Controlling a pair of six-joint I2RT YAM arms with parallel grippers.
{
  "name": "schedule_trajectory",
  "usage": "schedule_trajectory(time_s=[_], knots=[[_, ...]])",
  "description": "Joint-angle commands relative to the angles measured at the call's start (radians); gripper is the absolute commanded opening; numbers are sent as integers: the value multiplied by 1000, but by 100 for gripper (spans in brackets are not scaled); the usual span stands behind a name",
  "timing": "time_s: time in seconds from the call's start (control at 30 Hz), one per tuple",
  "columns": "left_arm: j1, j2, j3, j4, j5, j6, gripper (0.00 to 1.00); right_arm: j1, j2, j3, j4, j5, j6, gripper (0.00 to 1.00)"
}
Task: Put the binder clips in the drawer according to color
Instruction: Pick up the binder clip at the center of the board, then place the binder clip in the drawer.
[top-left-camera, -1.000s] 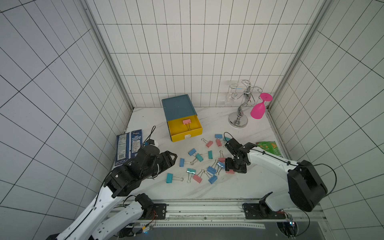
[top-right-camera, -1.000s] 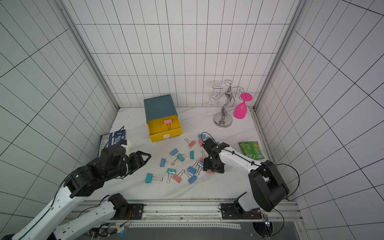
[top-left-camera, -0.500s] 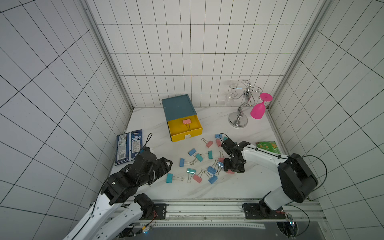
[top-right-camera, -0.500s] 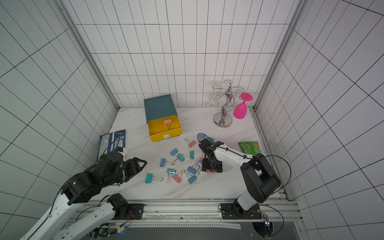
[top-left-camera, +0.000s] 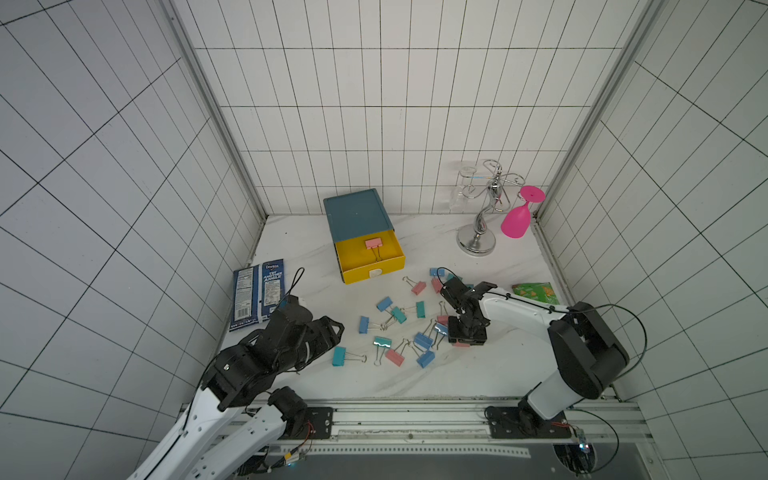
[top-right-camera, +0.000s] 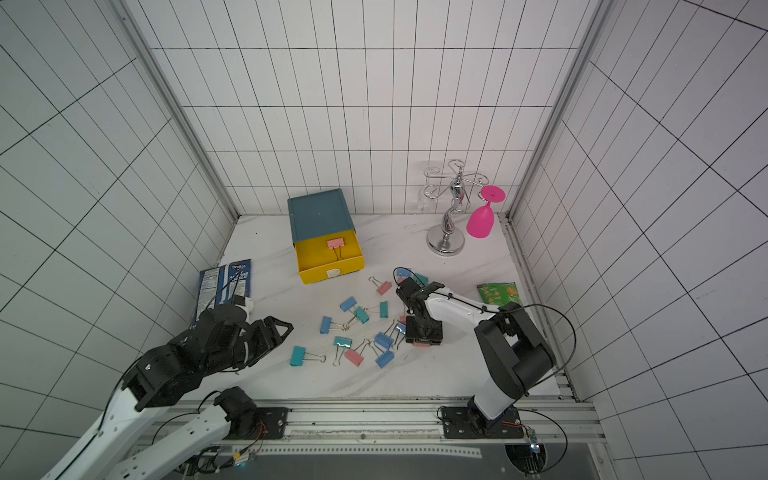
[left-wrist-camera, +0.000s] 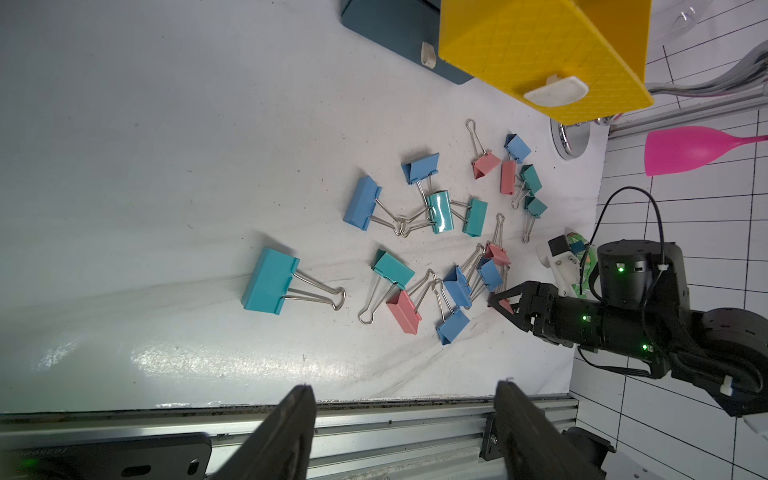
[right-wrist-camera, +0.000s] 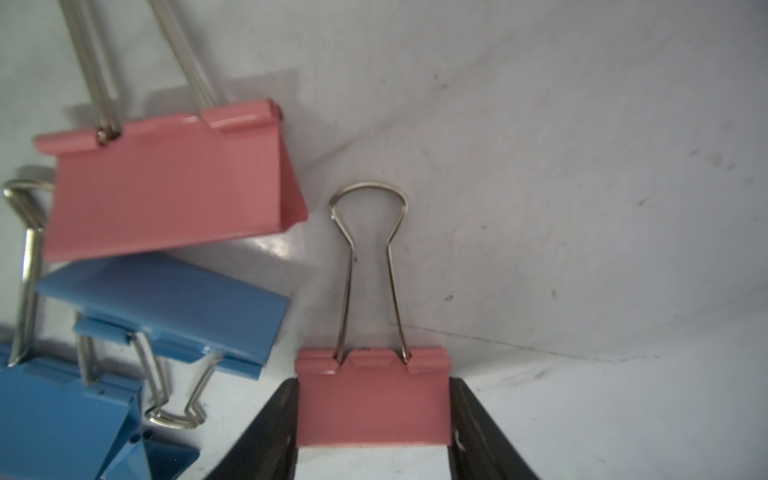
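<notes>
1. At 9 o'clock on the white table (top-left-camera: 478, 382), lying flat: a blue packet (top-left-camera: 258, 297) printed "Doritos" and "TRY ANOTHER ANGLE". Finer print there, too small to read.
2. At 3 o'clock: a green packet (top-left-camera: 534, 292), lettering not legible.
3. At 12 o'clock by the back wall: the dark-teal cabinet (top-left-camera: 357, 216), with its yellow drawer (top-left-camera: 372, 268) pulled out toward 6 o'clock and one pink clip (top-left-camera: 374, 244) inside.
4. Mid-table, scattered loose: binder clips (top-left-camera: 399, 314) in pink, light blue and teal, some with wire handles tangled together.
5. Reaching in from 4 o'clock, white forearm low and wrist bent downward: the right gripper (top-left-camera: 466, 338), at the 3 o'clock edge of the scatter.
6. In the right wrist view, black fingers (right-wrist-camera: 274, 419) clamped against both sides of a gripped pink clip (right-wrist-camera: 372, 403), its body down on the table, wire handle pointing away from the wrist.
7. Coming from 7 o'clock, aimed toward 3 o'clock: the left gripper (top-left-camera: 334, 334), fingers spread wide with nothing between, just beside a lone teal clip (top-left-camera: 339, 356).
</notes>
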Motion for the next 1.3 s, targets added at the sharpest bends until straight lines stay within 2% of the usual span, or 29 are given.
schedule_trajectory(time_s=[0.0,0.17,0.3,0.53,0.67,0.77,1.1,1.27], knots=[[9,9,-3,11,10,21,73,11,-51,8,-40,13,17,50],[33,45,17,35,22,43,73,10,-122,73,-130,49,0,47],[96,87,35,81,90,83,74,2,-164,178,-204,76,-27,47],[329,171,69,166,319,161,74,-1,-129,459,-295,51,-93,46],[467,247,93,232,475,177,74,1,-61,649,-320,-8,-126,45],[534,296,120,284,555,165,73,7,2,780,-324,-72,-148,45],[556,337,108,488,614,12,73,54,265,1207,-363,-184,-199,45],[557,337,106,468,607,24,73,81,416,1421,-370,-231,-206,45]])
